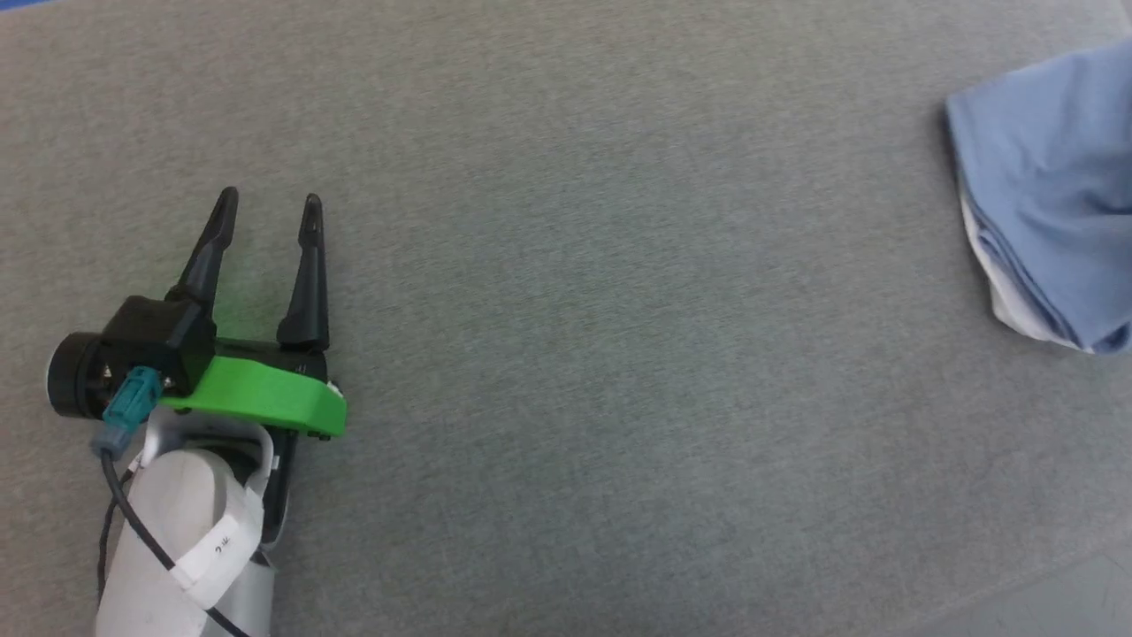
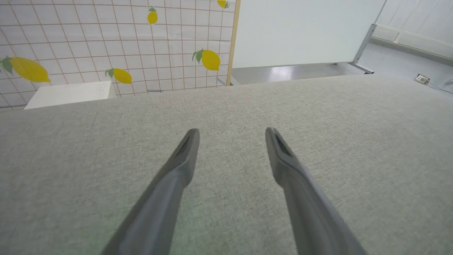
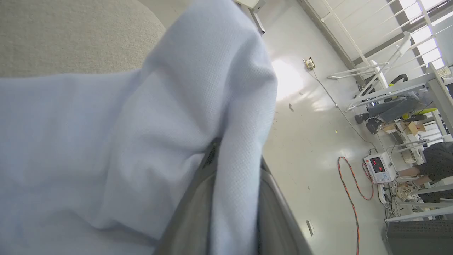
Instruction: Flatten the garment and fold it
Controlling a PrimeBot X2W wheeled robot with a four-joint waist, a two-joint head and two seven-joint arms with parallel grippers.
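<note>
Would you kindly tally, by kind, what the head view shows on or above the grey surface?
light blue garment: 1
left gripper, jaws open: 1
Total: 2

Beyond the far edge of the grey fabric bench (image 2: pixel 226 106) stand a grid wall (image 2: pixel 70 39) printed with lemons, a white box (image 2: pixel 69 94) and a white panel (image 2: pixel 300 32). An orange cable (image 3: pixel 348 194) loops on the glossy floor (image 3: pixel 311 148).

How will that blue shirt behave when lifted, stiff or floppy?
Probably floppy: the shirt droops in soft folds over the right gripper. Likely light, since its layered edge looks thin. Its knit weave looks grippy rather than slippery.
</note>
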